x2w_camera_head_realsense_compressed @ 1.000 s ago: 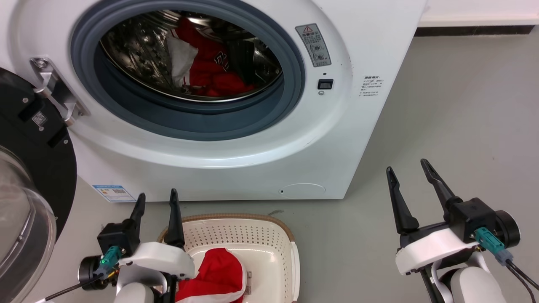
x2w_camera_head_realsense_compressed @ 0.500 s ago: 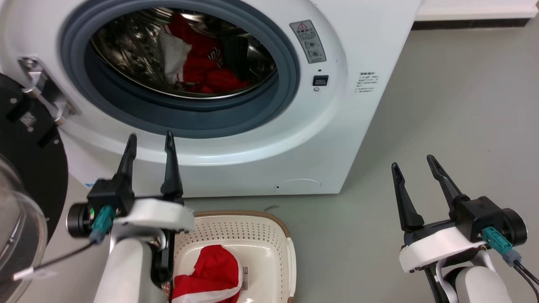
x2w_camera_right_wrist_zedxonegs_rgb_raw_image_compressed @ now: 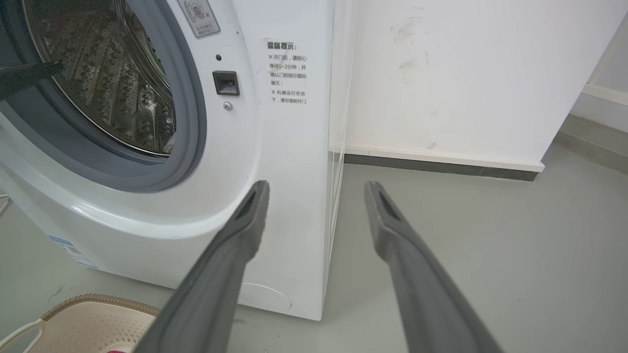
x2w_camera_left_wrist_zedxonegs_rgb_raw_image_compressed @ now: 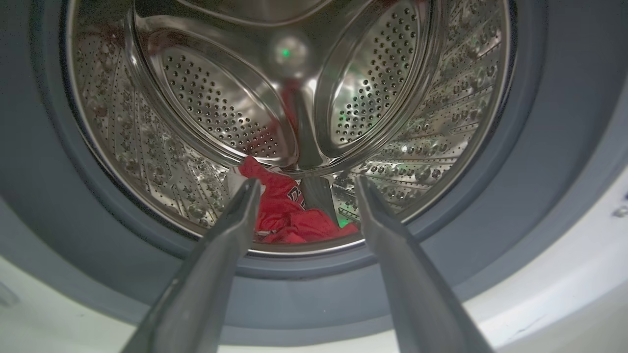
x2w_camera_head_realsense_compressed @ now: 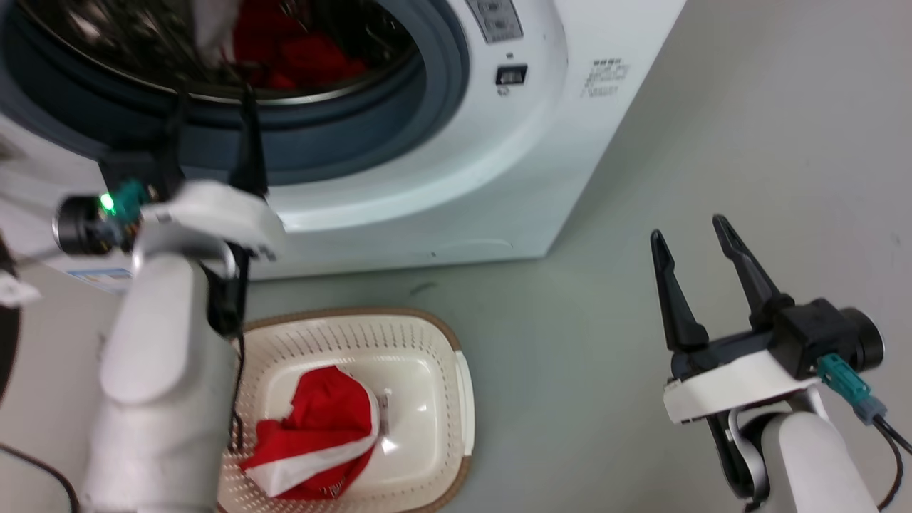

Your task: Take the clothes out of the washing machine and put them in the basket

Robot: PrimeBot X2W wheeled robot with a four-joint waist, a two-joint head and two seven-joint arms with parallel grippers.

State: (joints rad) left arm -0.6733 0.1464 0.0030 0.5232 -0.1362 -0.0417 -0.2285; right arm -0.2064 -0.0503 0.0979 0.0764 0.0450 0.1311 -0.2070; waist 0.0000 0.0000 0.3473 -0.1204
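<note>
Grey floor point(x2w_camera_head_realsense_compressed: 570, 320), white wall behind. 1 washing machine point(x2w_camera_head_realsense_compressed: 456, 178), door open, steel drum point(x2w_camera_left_wrist_zedxonegs_rgb_raw_image_compressed: 216, 103) exposed.

**Item 1, clothes.** 1 red garment with a white band point(x2w_camera_head_realsense_compressed: 320, 427) lies in the basket point(x2w_camera_head_realsense_compressed: 342, 338), which stands on the floor just in front of the machine. More red garments point(x2w_camera_left_wrist_zedxonegs_rgb_raw_image_compressed: 284, 211) are heaped low in the drum, toward its back. 1 pale cloth point(x2w_camera_head_realsense_compressed: 210, 28) lies beside them.

**Item 2, left gripper point(x2w_camera_left_wrist_zedxonegs_rgb_raw_image_compressed: 306, 184).** Fingers spread, nothing between them. It sits at the grey rubber ring point(x2w_camera_left_wrist_zedxonegs_rgb_raw_image_compressed: 49, 171), aimed at the red heap and apart from the fabric.

**Item 3, right gripper point(x2w_camera_head_realsense_compressed: 687, 228).** Fingers apart, empty, over bare floor well to the right of the machine.

**Hazards, as judged from here:**
1. A low entry could catch a fingertip on the ring's lip or on the drum's raised rib. Keep your line above both.
2. Closing on the top fold alone would likely lift 1 layer. The rest would slide back or trail over the ring.
3. The pale cloth lies off to 1 side of your line of reach, so a centred grab may leave it behind.
4. Your left forearm hangs over the basket's near corner. A careless pull-back could nudge the basket, or drop the load outside its rim.
5. The head view is blurred, so trust the left wrist view for alignment.
</note>
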